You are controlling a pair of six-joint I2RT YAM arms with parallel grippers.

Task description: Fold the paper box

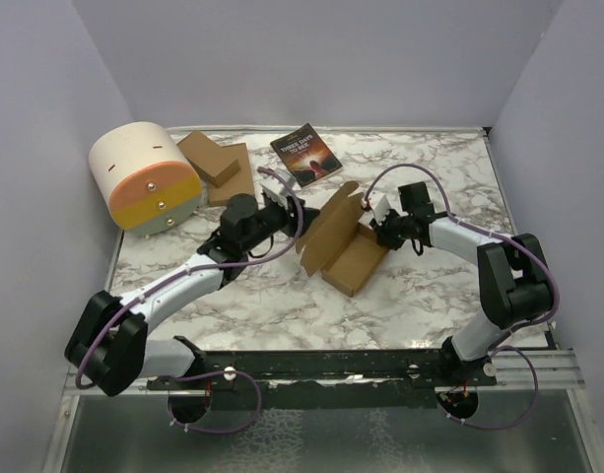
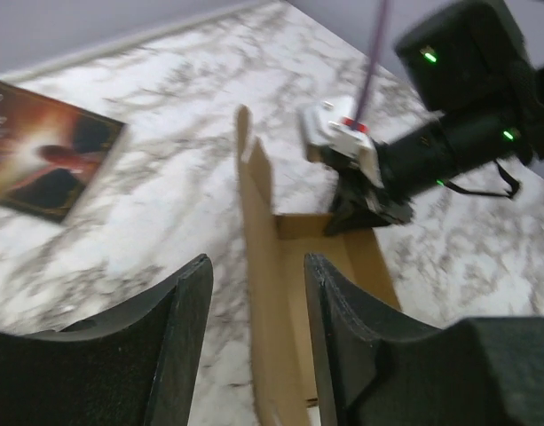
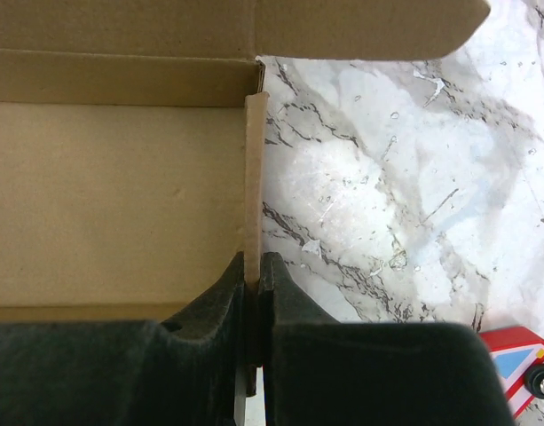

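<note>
There, mid-way across the marble table (image 1: 233,296), the box (image 1: 346,246) sat half folded, its base flat and one long wall raised. The cardboard stack (image 1: 218,163) and the book (image 1: 306,155) lay behind it. The left gripper (image 2: 254,266) had its jaws apart either side of that wall. The right gripper (image 3: 254,266) was clamped on an end flap.

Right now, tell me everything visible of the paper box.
The paper box is plain brown cardboard, half folded and open on top. Its base lies flat on the marble table, and a tall panel with notched flaps stands up along one long side. The right pincer is shut on a thin upright end flap. The left pincer is open, straddling the tall panel; contact is unclear.
</note>
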